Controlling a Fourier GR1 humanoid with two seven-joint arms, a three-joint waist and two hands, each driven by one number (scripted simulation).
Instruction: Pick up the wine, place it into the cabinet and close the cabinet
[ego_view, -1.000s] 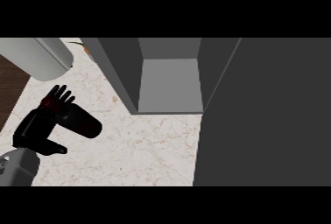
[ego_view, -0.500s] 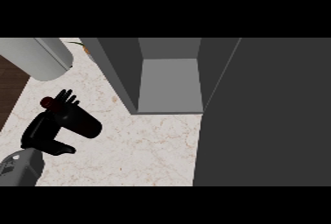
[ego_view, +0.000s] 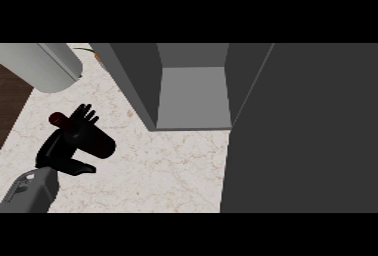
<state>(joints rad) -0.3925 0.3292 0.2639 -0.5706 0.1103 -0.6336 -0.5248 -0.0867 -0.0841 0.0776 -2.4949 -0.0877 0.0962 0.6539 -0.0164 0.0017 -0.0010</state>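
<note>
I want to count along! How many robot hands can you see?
1. The left hand is over the counter at the view's left, around the wine. The right hand doesn't show.

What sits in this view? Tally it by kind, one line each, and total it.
Hands: 1, the left hand
Wine bottles: 1, wine bottle at that hand
Cabinets: 1, cabinet, open
White cylinders: 1, white cylinder, top left
Total: 4

Matt grey cabinet (ego_view: 192, 95) stands on a smooth, pale marble-veined counter (ego_view: 162, 170).
</note>
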